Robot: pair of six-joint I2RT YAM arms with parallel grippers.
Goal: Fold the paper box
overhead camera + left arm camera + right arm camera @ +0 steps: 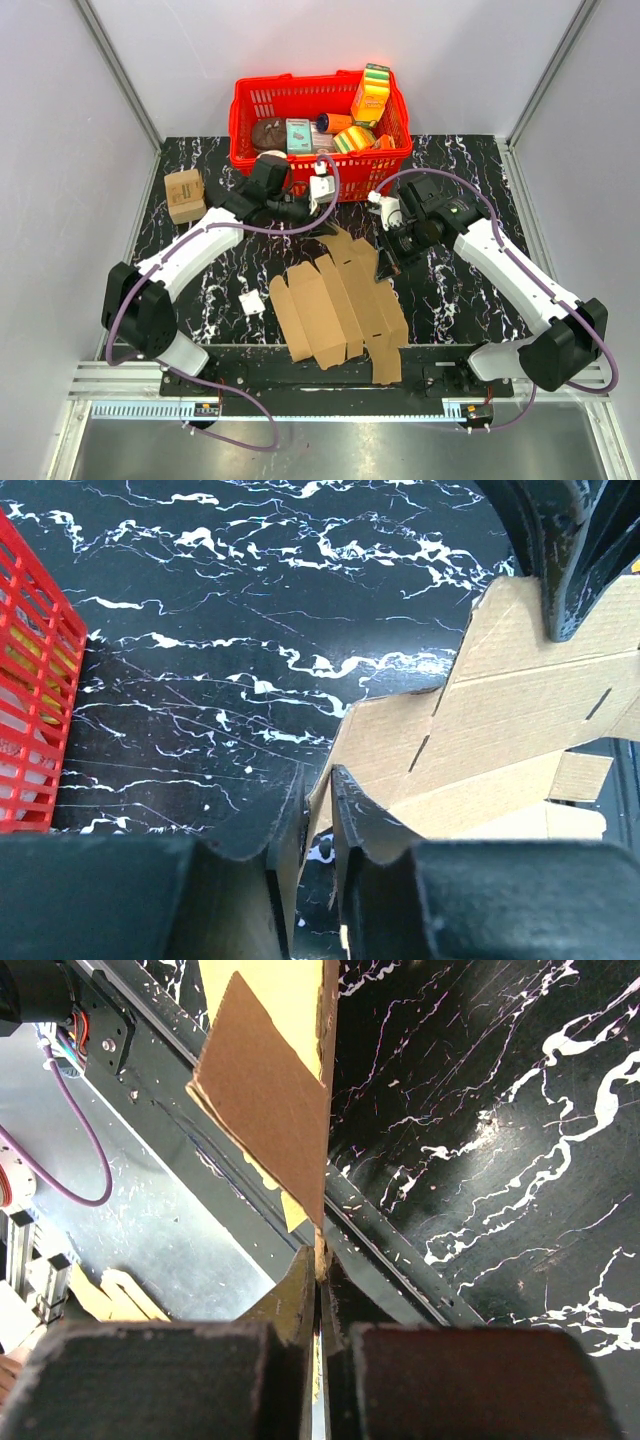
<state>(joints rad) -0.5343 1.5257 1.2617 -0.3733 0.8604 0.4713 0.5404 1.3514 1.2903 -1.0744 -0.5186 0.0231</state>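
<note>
Fold step: securing two-handed hold on the flat blank, no panel raised yet.

Left end effector [318, 815]: jaws narrow astride a far flap edge, can't tell if clamped. Paper box [340, 305] is held up over mid-counter [200, 265], near edge overhanging. Right end effector [322, 1278] is pinched tight on its right edge. Next, probably: confirm left clamp, then fold together along a crease.

Both pinched narrow: left end effector [318, 780], right end effector [318, 1265]

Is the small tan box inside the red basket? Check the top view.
No, the small tan box stands on the marbled table, outside the red basket, to its left.
</note>
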